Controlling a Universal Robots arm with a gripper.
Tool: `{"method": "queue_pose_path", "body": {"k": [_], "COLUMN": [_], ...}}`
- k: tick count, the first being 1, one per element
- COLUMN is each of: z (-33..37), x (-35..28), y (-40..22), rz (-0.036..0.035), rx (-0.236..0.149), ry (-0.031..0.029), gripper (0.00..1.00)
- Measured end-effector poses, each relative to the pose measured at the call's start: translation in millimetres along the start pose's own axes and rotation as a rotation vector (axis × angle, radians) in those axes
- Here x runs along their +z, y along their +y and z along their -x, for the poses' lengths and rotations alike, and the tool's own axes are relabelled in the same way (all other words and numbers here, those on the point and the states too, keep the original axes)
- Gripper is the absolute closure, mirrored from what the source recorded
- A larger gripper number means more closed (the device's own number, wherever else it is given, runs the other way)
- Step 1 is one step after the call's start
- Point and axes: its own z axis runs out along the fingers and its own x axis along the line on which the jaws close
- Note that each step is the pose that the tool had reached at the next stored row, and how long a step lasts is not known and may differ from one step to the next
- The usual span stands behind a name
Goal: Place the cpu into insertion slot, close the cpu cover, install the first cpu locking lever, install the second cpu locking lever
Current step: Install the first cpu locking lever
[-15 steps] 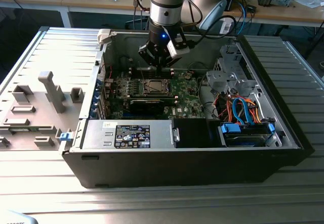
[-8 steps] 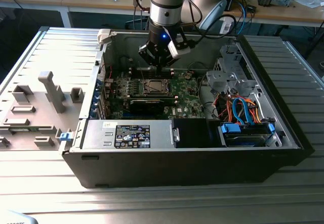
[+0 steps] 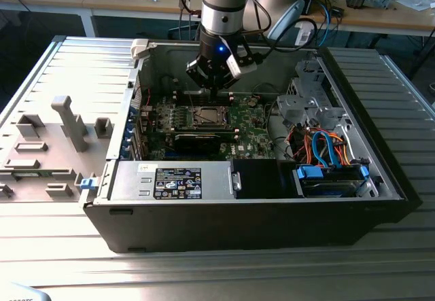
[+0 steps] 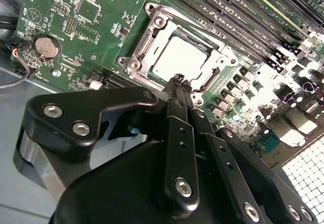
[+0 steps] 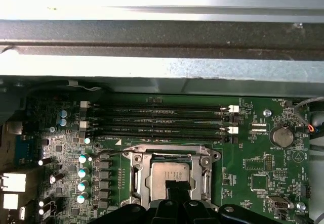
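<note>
The cpu [image 4: 177,56] [image 5: 169,173] lies flat in the insertion slot [image 3: 206,116] in the middle of the green motherboard [image 4: 91,37]. The silver cpu cover [image 4: 147,47] [image 5: 135,176] is down around it, with the chip's metal top showing through the centre window. My gripper [image 4: 178,78] [image 5: 177,187] [image 3: 212,90] hangs just above one edge of the cover with its black fingertips pressed together and nothing seen between them. A bent wire lever [image 4: 208,80] runs along the socket rim beside the fingertips. A thin lever arm [image 5: 109,153] sticks out from another corner of the socket.
Long black memory slots [image 5: 157,120] run along one side of the socket, and a coin battery [image 4: 46,46] sits beyond another side. The open computer case's metal wall [image 5: 162,42] rises close behind the board. A drive cage with blue and orange cables [image 3: 326,145] is at the exterior view's right.
</note>
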Motion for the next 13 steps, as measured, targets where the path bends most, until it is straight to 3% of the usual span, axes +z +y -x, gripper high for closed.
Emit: {"method": "queue_pose_path", "body": {"k": [8,13], "z": [-0.2,-2.6], "x": [0.0,-2.6], "y": [0.0,0.1], "rz": [-0.0001,0.0037], "rx": [-0.005,-0.005], "ry": [-0.0001,-0.0013], "gripper": [0.89,0.89]}}
